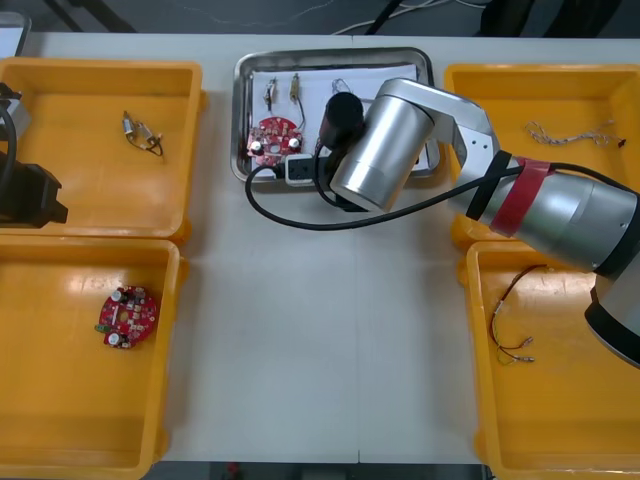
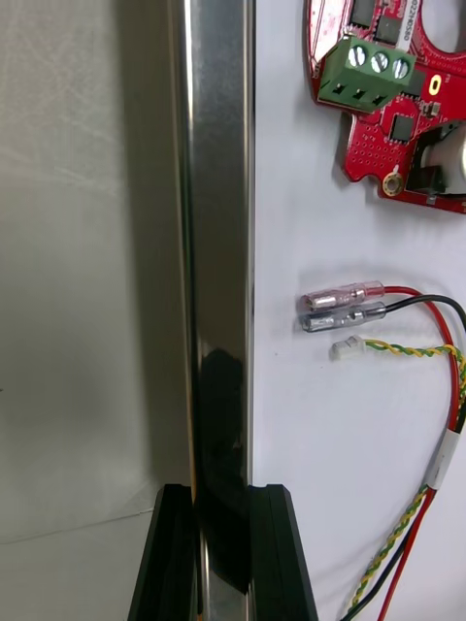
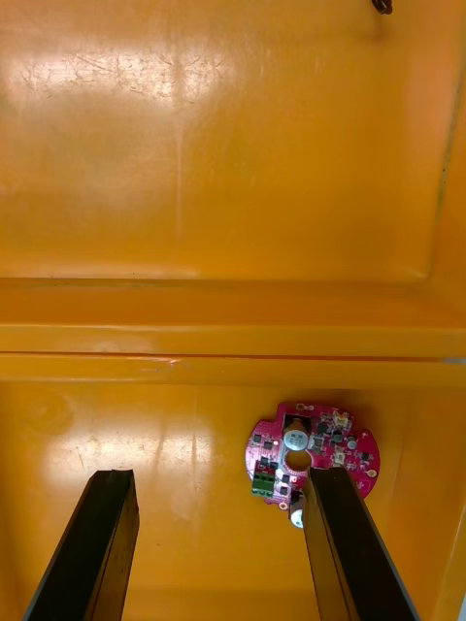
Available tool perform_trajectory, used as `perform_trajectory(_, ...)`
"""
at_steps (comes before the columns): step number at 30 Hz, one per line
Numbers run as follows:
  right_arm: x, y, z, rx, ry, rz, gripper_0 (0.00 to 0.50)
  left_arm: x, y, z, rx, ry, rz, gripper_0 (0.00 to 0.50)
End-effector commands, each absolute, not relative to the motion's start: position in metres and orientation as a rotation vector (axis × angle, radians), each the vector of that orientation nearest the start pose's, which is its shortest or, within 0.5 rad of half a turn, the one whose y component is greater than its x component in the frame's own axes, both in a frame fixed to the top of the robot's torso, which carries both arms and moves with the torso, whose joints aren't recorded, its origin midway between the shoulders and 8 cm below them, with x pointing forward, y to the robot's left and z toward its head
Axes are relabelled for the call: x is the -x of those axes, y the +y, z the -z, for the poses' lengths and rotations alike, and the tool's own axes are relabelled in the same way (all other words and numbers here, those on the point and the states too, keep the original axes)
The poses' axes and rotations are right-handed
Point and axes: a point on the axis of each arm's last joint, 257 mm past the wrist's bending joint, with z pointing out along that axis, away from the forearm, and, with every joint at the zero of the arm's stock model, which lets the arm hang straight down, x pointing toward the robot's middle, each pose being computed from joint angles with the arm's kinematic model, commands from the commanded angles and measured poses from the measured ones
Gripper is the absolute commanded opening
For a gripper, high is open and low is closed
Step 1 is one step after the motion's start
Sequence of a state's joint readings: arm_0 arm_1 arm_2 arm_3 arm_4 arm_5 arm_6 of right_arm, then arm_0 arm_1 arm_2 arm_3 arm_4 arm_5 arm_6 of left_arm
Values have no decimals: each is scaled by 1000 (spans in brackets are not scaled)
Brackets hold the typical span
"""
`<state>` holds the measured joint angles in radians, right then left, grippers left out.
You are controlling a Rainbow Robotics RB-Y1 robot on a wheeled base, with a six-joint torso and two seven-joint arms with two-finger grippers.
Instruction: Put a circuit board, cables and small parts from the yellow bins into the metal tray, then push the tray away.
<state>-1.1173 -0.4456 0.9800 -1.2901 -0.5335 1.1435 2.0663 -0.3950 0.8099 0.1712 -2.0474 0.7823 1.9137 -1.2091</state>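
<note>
The metal tray sits at the far middle of the table, white inside. In it lie a red circuit board, two small metal parts beyond the board, and cables with clear-sleeved ends just beside it. The right gripper is at the tray's near rim, its black fingers clamped on the shiny edge, one outside and one inside. To the tray's left and nearer the robot, a yellow bin holds a second circuit board. The left gripper hangs near that bin's far rim, fingers spread wide with nothing between them.
</note>
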Motion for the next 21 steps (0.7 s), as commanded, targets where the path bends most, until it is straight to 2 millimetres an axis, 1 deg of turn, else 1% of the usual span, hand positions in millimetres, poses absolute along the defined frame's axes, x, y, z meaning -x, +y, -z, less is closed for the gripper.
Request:
perform_trajectory(1, -622, -48, 172, 1756, 1675, 671, 0, -423, 367, 127, -23, 2626, -110, 500)
perform_trajectory(8, -629, -50, 169, 1741, 1677, 678, 0, -423, 367, 127, -23, 2626, -110, 500)
perform_trajectory(16, -637, -43, 166, 1722, 1660, 668, 0, -423, 367, 127, -23, 2626, -110, 500)
perform_trajectory(21, -640, -36, 167, 1704, 1686, 629, 0, -423, 367, 127, -23, 2626, -110, 500)
